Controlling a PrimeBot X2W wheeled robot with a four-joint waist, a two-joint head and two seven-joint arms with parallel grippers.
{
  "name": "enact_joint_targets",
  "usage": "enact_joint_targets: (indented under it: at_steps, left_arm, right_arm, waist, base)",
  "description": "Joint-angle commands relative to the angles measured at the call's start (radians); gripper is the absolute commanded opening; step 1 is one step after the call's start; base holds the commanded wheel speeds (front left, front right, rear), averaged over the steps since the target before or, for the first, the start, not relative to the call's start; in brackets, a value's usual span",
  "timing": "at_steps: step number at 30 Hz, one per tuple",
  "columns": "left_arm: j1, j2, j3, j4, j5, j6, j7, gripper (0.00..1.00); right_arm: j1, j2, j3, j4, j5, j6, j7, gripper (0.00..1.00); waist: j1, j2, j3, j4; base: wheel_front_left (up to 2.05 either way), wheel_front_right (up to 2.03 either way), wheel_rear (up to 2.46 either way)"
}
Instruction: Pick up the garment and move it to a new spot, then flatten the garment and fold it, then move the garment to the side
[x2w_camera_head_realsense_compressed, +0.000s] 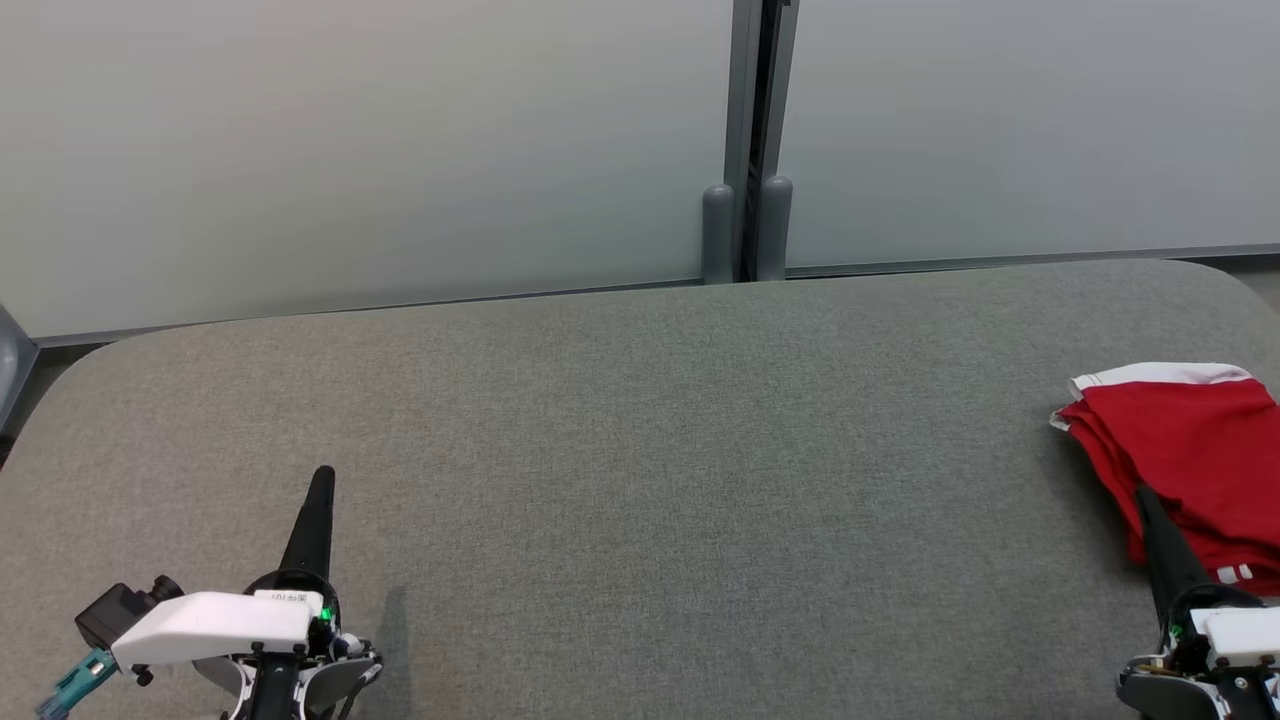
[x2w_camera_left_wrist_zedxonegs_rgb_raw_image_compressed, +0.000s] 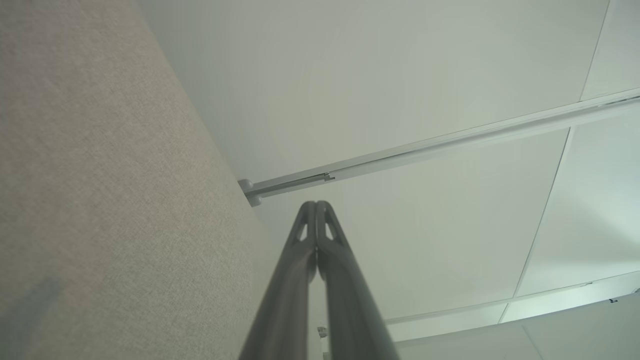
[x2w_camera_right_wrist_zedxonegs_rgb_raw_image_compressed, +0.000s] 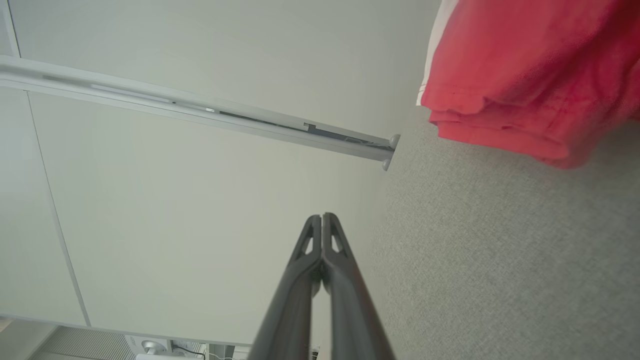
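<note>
The garment (x2w_camera_head_realsense_compressed: 1190, 450) is red with white trim, folded into a compact stack at the far right of the grey padded table (x2w_camera_head_realsense_compressed: 640, 480). In the right wrist view the garment (x2w_camera_right_wrist_zedxonegs_rgb_raw_image_compressed: 525, 70) lies at the upper right with stacked folded edges. My right gripper (x2w_camera_head_realsense_compressed: 1145, 497) is shut and empty, its tips overlapping the garment's near edge in the head view. The wrist view shows the right gripper (x2w_camera_right_wrist_zedxonegs_rgb_raw_image_compressed: 322, 217) with fingers pressed together, apart from the cloth. My left gripper (x2w_camera_head_realsense_compressed: 322, 475) is shut and empty at the lower left, seen closed in its own view (x2w_camera_left_wrist_zedxonegs_rgb_raw_image_compressed: 316, 204).
Frosted wall panels (x2w_camera_head_realsense_compressed: 350, 150) stand behind the table, with a dark vertical post (x2w_camera_head_realsense_compressed: 748, 140) between them. The table's rounded corners show at the far left and far right. The garment sits close to the table's right edge.
</note>
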Motion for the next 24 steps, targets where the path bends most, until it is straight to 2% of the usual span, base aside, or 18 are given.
enact_joint_targets:
  at_steps: [1,24]
  left_arm:
    - [-0.022,0.001,0.006,-0.001,-0.018,-0.007,0.004,0.00]
    - [-0.075,-0.014,0.014,0.017,-0.150,-0.035,0.035,0.00]
  right_arm:
    - [-0.013,-0.010,-0.007,0.000,0.021,0.002,0.005,0.00]
    - [-0.033,-0.012,-0.031,0.012,0.189,0.002,0.014,0.00]
  waist:
    - [0.0000,0.0000,0.001,0.000]
    - [-0.0001,0.0000,0.021,-0.005]
  base:
    - [0.00,0.00,0.00]
    - [0.00,0.00,0.00]
